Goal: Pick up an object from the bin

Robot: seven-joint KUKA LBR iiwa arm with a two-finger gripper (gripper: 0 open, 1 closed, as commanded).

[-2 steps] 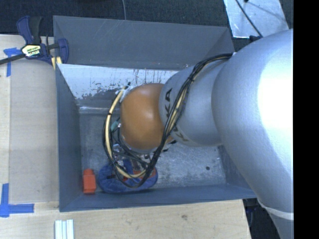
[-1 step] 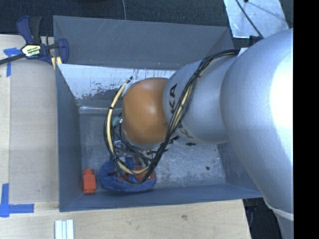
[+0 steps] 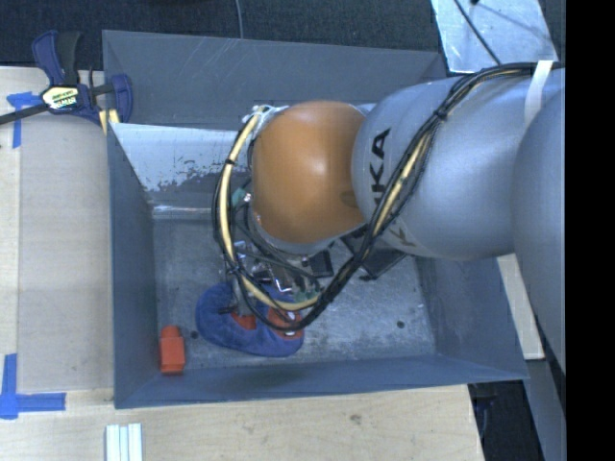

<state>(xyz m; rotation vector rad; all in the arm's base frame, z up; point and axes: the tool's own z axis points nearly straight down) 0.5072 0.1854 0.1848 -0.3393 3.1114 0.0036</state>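
End effector (image 3: 272,299) largely hidden beneath orange cover (image 3: 303,171), blue cloth (image 3: 215,321) partly covered

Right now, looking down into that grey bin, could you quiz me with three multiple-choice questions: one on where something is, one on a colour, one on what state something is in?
1. Where in the grey metal bin does the small orange-red block lie?
A. in the middle of the floor
B. near the floor's lower left corner
C. propped on the far wall

2. What colour is the crumpled cloth-like thing beneath the robot's hand?
A. yellow
B. white
C. blue

3. How is the block placed?
A. lying free on the floor, apart from the hand
B. lifted in the hand
C. covered by the cloth-like thing

Answers:
1 B, it sits close to the left wall and the near edge.
2 C, blue folds spread out from under the hand.
3 A, bare grey floor shows between the block and the hand.
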